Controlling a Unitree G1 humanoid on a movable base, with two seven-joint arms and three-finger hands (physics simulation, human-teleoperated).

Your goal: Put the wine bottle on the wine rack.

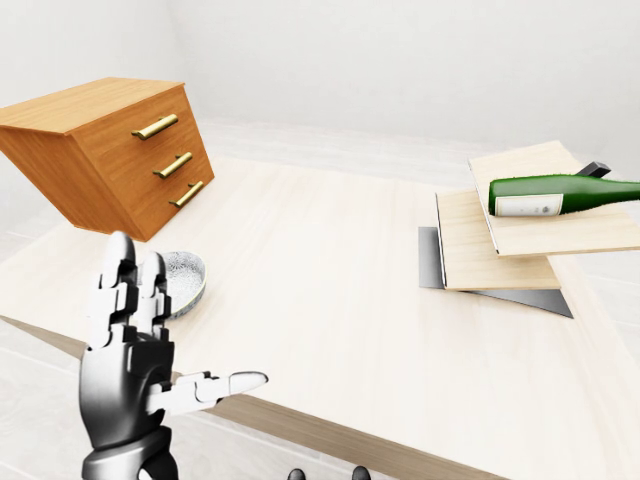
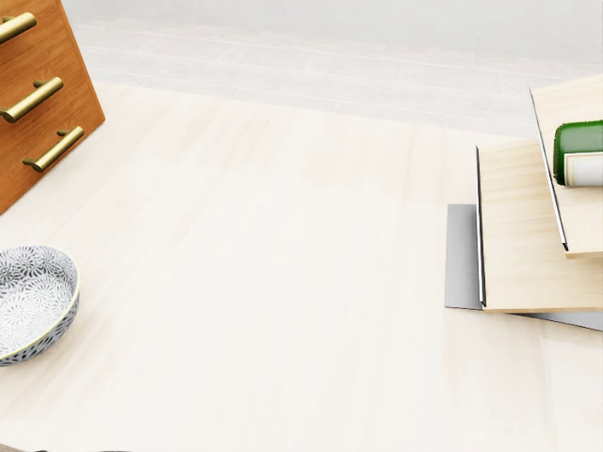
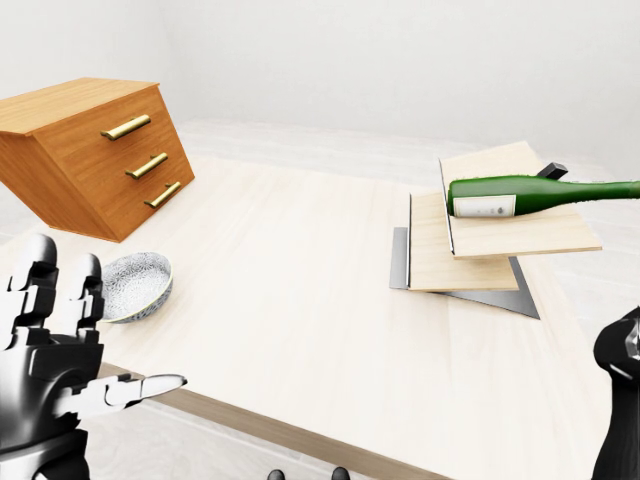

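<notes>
Left-eye view: left hand [image 1: 135, 350] raised at 7 o'clock, fingers spread, empty. Right hand [image 3: 620, 400] cropped at 4 o'clock; state unclear. Wine bottle [image 1: 560, 194] lies on wine rack [image 1: 520, 235] at 2 o'clock, neck cut off.

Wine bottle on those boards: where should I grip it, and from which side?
Probably the wide body near the white label of the wine bottle, from above. It lies on its side on the top wooden board, neck pointing right in the right-eye view, body exposed.
</notes>
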